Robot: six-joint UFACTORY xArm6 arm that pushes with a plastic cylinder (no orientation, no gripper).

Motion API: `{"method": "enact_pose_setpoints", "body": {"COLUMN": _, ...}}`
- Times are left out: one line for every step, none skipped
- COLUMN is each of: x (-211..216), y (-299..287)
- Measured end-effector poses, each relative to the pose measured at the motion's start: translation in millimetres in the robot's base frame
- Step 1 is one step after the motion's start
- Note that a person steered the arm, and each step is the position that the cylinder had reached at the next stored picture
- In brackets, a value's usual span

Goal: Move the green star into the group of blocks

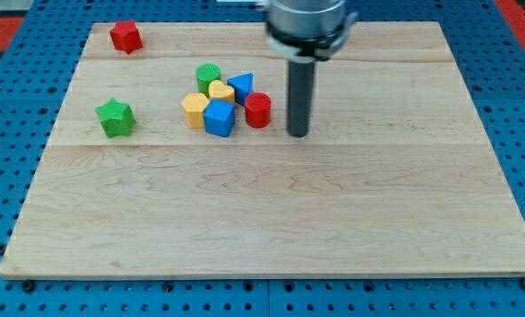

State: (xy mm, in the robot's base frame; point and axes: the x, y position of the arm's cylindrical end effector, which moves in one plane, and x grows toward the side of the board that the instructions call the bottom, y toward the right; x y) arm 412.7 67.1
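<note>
The green star lies alone on the wooden board at the view's left. The group sits to its right: a green cylinder, a yellow heart, a blue triangle, a yellow hexagon, a blue block and a red cylinder. My tip rests on the board just right of the red cylinder, apart from it and far from the green star.
A red star lies near the board's top left corner. The wooden board sits on a blue pegboard surface that surrounds it on all sides.
</note>
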Motion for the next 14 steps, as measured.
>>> {"method": "enact_pose_setpoints", "body": {"x": -31, "y": -23}}
{"method": "enact_pose_setpoints", "body": {"x": -34, "y": -61}}
{"method": "enact_pose_setpoints", "body": {"x": -33, "y": -45}}
{"method": "enact_pose_setpoints", "body": {"x": 16, "y": -18}}
{"method": "enact_pose_setpoints", "body": {"x": 73, "y": -61}}
{"method": "enact_pose_setpoints", "body": {"x": 79, "y": -211}}
{"method": "enact_pose_setpoints", "body": {"x": 42, "y": -330}}
{"method": "enact_pose_setpoints", "body": {"x": 16, "y": -321}}
{"method": "enact_pose_setpoints", "body": {"x": -10, "y": -236}}
{"method": "enact_pose_setpoints", "body": {"x": -32, "y": -245}}
{"method": "enact_pose_setpoints", "body": {"x": -41, "y": -279}}
{"method": "enact_pose_setpoints", "body": {"x": -69, "y": -254}}
{"method": "enact_pose_setpoints", "body": {"x": -70, "y": -235}}
{"method": "enact_pose_setpoints", "body": {"x": -70, "y": -216}}
